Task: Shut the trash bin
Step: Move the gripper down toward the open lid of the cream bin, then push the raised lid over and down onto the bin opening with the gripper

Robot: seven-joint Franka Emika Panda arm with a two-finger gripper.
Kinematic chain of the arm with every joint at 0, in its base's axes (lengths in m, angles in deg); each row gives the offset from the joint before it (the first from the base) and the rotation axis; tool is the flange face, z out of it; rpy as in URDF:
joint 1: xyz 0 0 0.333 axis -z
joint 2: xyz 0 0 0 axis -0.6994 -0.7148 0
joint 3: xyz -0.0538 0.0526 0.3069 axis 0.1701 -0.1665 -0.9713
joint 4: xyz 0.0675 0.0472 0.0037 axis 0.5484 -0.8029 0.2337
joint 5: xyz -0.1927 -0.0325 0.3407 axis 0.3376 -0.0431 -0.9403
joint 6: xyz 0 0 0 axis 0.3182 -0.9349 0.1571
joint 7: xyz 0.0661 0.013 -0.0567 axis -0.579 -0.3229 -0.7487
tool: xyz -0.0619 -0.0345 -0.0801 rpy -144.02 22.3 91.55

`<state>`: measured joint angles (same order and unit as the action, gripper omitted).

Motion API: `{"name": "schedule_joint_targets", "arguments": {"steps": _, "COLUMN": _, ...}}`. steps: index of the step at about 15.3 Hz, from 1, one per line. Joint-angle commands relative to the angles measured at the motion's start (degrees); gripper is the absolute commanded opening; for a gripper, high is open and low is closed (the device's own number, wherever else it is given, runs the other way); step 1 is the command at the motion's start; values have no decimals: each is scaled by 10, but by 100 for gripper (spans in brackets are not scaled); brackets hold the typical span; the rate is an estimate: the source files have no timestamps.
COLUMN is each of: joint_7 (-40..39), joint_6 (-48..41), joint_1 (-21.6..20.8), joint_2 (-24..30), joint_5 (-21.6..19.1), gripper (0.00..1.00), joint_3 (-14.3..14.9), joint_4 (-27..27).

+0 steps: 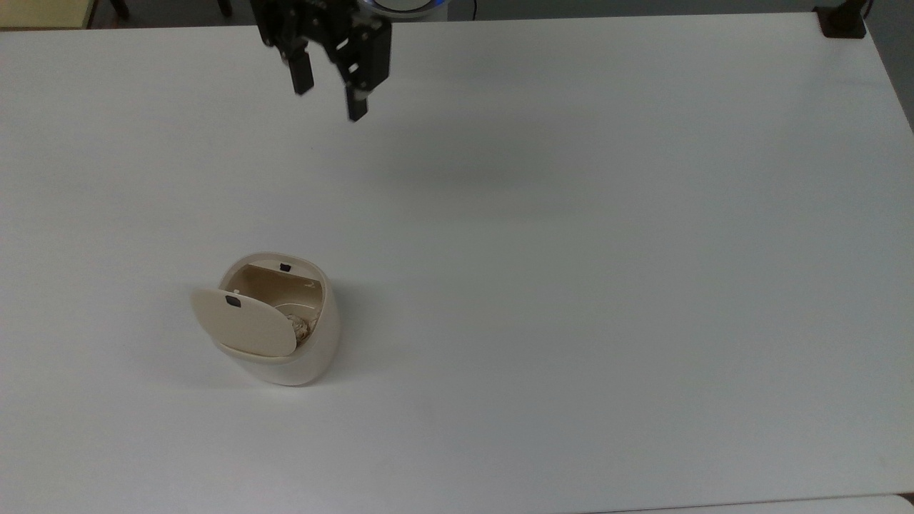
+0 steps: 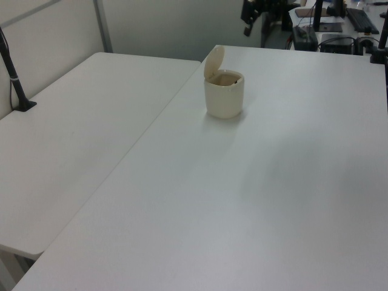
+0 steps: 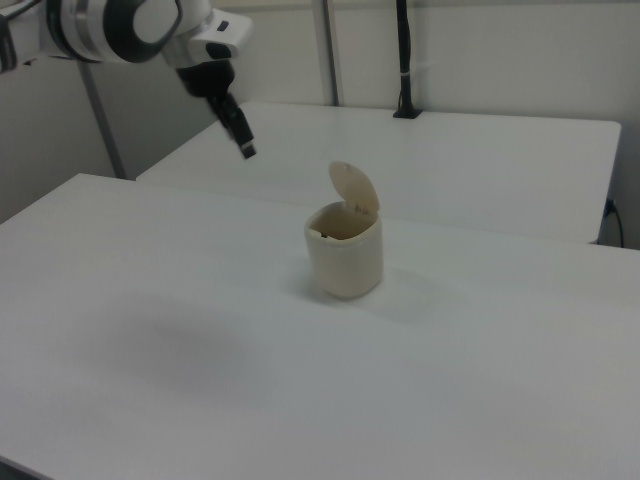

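Landmark: I take the trash bin as my reference; it stands upright on the white table, toward the top view's lower left.

Bin state: the lid is up on its hinge, close to vertical, and the mouth is wide open. I see something pale and crumpled inside.

Latch: a small black button sits on the rim across the opening from the hinge, and a matching dark catch shows on the lid's inner face.

Gripper: the gripper hangs in the air well apart from the bin, on the latch side of it, toward the top view's upper edge. In the right view it is above and off to the right view's left of the bin, fingers pointing down.

Pincer: the two fingers stand apart with a clear gap, nothing between them.

Contact: none, I judge; gripper and lid are nowhere near touching.

Done so far: nothing of the closing itself, the lid is fully raised.

Left to do: I reckon I must bring the gripper over behind the raised lid, push it down over the opening, and press until it meets the latch.

Watch-out: the bin looks light, so a sideways shove could slide or tip it instead of folding the lid.
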<state>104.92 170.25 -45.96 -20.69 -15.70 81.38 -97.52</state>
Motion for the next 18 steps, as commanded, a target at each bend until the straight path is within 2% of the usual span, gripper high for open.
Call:
{"name": "schedule_joint_targets", "arguments": {"steps": 1, "joint_7": 154, "joint_6": 119, "joint_1": 4, "joint_2": -42, "joint_5": 0, "gripper": 12, "joint_3": 19, "joint_4": 36}}
{"name": "schedule_joint_targets", "arguments": {"steps": 2, "joint_7": 176, "joint_6": 142, "joint_1": 3, "joint_2": -65, "joint_5": 3, "gripper": 1, "joint_3": 25, "joint_4": 54}}
{"name": "schedule_joint_targets", "arguments": {"steps": 5, "joint_7": 242, "joint_6": 216, "joint_1": 3, "joint_2": -134, "joint_5": 7, "gripper": 0, "joint_3": 49, "joint_4": 110}}
{"name": "schedule_joint_targets", "arguments": {"steps": 7, "joint_7": 285, "joint_6": 273, "joint_1": -6, "joint_2": -170, "joint_5": 7, "gripper": 0, "joint_3": 68, "joint_4": 120}}
{"name": "schedule_joint_targets", "arguments": {"steps": 10, "joint_7": 306, "joint_6": 341, "joint_1": -15, "joint_2": -211, "joint_5": 8, "gripper": 0, "joint_3": 83, "joint_4": 120}}
{"name": "schedule_joint_targets", "arguments": {"steps": 12, "joint_7": 303, "joint_6": 347, "joint_1": -16, "joint_2": -220, "joint_5": 12, "gripper": 0, "joint_3": 83, "joint_4": 115}}
{"name": "schedule_joint_targets", "arguments": {"steps": 15, "joint_7": 304, "joint_6": 346, "joint_1": -18, "joint_2": -219, "joint_5": 46, "gripper": 0, "joint_3": 82, "joint_4": 86}}
{"name": "schedule_joint_targets", "arguments": {"steps": 18, "joint_7": 303, "joint_6": 346, "joint_1": -18, "joint_2": -220, "joint_5": 52, "gripper": 0, "joint_3": 81, "joint_4": 78}}
